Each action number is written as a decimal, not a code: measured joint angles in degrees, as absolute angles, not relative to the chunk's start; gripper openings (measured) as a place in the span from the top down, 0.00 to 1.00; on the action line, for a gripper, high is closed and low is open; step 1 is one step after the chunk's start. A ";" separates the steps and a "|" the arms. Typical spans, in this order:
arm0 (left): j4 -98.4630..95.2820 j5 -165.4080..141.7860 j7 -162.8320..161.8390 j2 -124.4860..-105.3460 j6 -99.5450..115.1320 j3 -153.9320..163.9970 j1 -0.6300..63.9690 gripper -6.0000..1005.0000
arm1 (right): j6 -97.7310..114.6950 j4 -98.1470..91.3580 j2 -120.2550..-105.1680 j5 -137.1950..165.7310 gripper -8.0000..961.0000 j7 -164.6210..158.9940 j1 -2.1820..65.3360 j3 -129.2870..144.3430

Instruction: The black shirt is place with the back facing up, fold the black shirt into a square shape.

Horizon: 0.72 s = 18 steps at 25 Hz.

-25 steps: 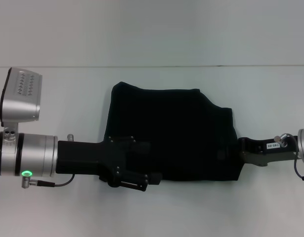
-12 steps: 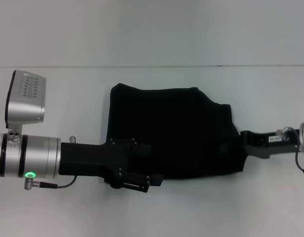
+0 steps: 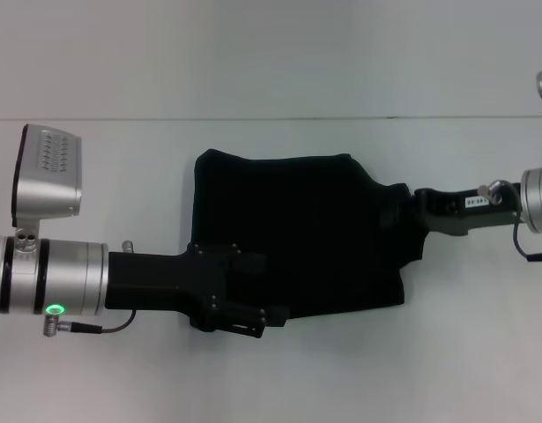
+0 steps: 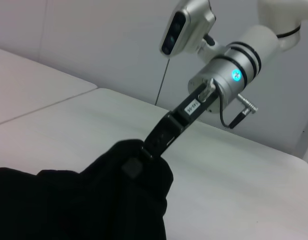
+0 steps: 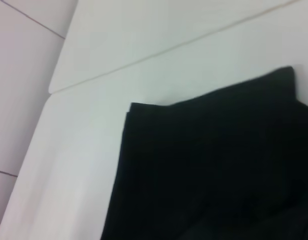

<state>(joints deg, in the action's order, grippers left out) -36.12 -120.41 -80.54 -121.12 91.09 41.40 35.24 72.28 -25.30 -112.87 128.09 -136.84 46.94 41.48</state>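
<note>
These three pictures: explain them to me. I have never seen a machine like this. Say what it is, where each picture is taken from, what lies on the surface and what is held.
This is a two-armed robot; each silver arm ends in a black claw. The top-down picture comes from a camera on its head. The other two come from cameras on its wrists.

On the white table lies one thing: a large plain black soft fabric T-shirt, partly folded.

The left claw sits at the shirt's near left corner. The right claw reaches into the shirt's right edge; in the left wrist picture the fabric bunches up around its tip, so it seems to hold the cloth there. Its fingers are buried in fabric, so I cannot see them, but the left claw's fingers can be seen, spread open.

The right wrist picture shows only shirt and table.
</note>
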 joint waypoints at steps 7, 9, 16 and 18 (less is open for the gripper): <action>-36.12 -120.04 -80.59 -121.12 91.01 41.32 35.24 0.07 | 74.16 -28.53 -112.79 128.07 0.92 -137.79 47.10 41.61; -36.12 -119.97 -80.63 -121.12 91.01 41.35 35.24 0.07 | 74.10 -28.96 -112.72 128.21 0.92 -138.32 46.94 41.80; -36.06 -119.79 -80.76 -121.22 91.12 41.13 35.24 0.07 | 71.86 -28.78 -112.84 130.35 0.92 -137.90 46.86 42.14; -36.04 -119.79 -80.77 -121.35 91.15 41.13 35.24 0.07 | 70.85 -28.54 -113.08 131.34 0.92 -137.89 46.98 42.23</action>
<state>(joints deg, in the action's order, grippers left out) -36.04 -119.79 -80.77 -121.35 91.15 41.13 35.24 70.85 -28.54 -113.08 131.34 -137.89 46.98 42.24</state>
